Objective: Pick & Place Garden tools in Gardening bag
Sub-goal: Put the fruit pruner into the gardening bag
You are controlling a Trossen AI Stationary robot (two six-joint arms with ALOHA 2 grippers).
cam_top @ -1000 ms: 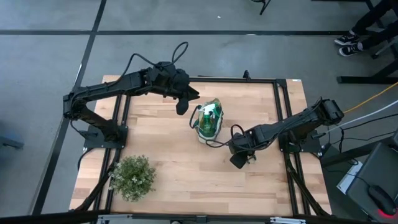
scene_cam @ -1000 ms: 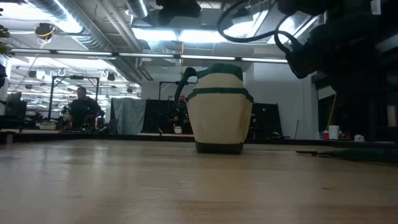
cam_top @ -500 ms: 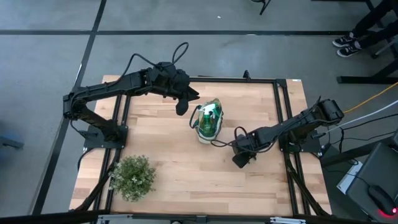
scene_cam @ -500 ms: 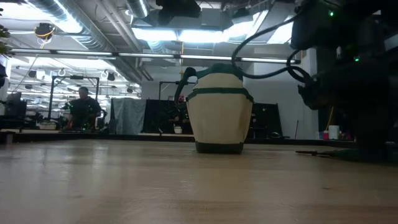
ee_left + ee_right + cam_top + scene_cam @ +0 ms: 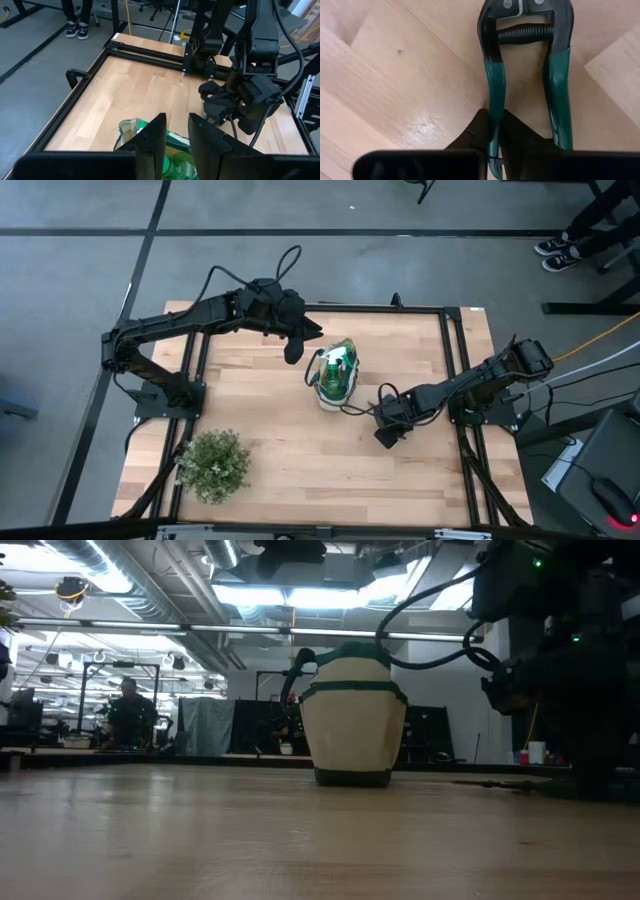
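Your pruning shears [image 5: 525,75] lie flat on the table [image 5: 270,470], just beside the gardening bag [image 5: 335,385], on the side away from the potted plant [image 5: 213,464]. Your right hand [image 5: 492,132] is clenched on one green handle. Your left hand [image 5: 176,135] hovers above the bag, fingers slightly parted, grasping nothing.

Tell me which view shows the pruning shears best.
The right wrist view: the pruning shears fill it, the right gripper shut on one green handle. The low view shows only a thin dark sliver; in the high and left wrist views the arm hides them.
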